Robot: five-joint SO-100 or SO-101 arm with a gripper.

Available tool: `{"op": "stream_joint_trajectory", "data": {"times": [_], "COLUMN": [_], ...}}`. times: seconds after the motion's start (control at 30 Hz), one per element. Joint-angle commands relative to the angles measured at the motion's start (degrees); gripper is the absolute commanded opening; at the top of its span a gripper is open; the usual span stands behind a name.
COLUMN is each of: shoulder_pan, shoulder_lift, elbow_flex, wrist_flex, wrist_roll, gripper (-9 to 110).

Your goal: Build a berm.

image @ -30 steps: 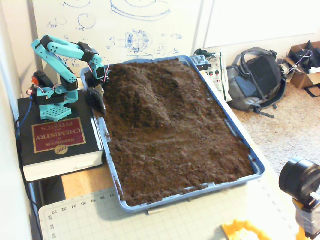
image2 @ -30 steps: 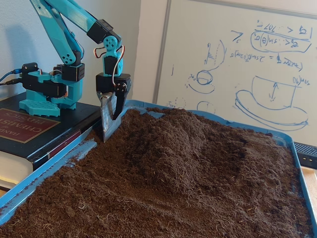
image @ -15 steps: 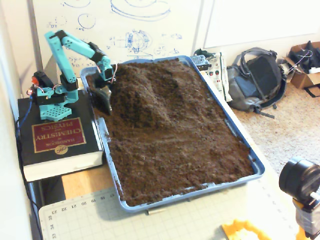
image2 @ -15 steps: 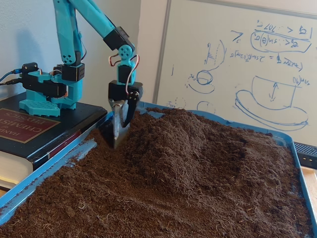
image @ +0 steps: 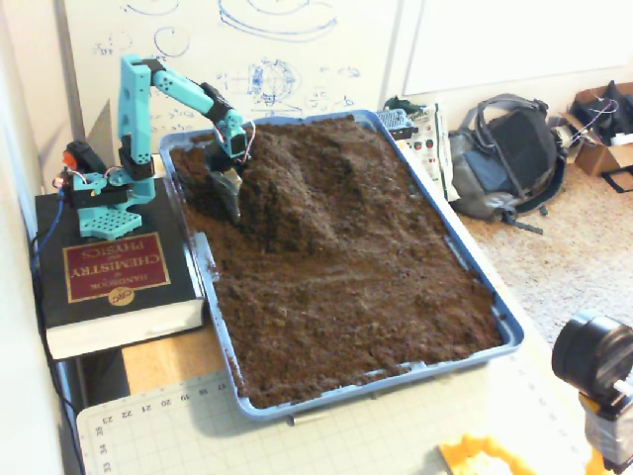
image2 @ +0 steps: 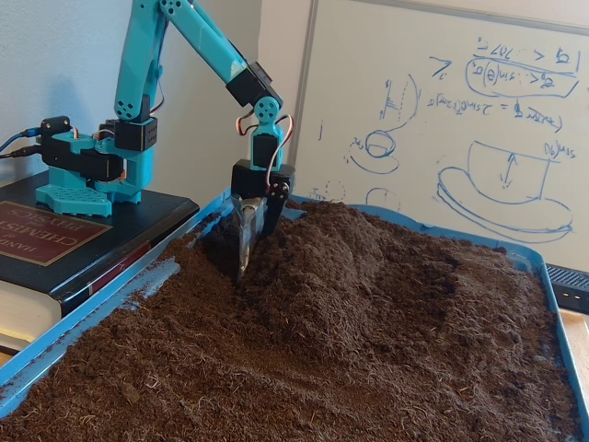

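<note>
High fixed view: pincer (image: pixel 229 194) now further right than a second ago, off the tray's (image: pixel 450 259) left rim and dug in at the left foot of the berm (image: pixel 292 183); berm heaped in the tray's far half, flat soil (image: pixel 346 317) open toward the near rim.

Low fixed view: pincer (image2: pixel 247 241) tip-down, touching the berm (image2: pixel 354 262) flank, clear of the book (image2: pixel 64 244); jaws together or apart: cannot tell. Arm (image2: pixel 198 46) stretched further out over the soil.
</note>
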Motion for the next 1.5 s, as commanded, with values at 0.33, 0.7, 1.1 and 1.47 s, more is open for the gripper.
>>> {"op": "stream_joint_trajectory", "data": {"times": [0.33, 0.7, 1.1, 1.47], "shoulder_pan": [1.9, 1.3, 1.2, -1.1], "shoulder_lift": [-0.9, 9.1, 25.1, 41.6], "elbow_flex": [-16.4, -15.1, -3.7, 9.9], "wrist_flex": [-1.0, -0.2, -0.2, -0.2], "wrist_roll": [1.0, 1.1, 0.3, 1.0], "gripper": [0, 0, 0, 0]}}
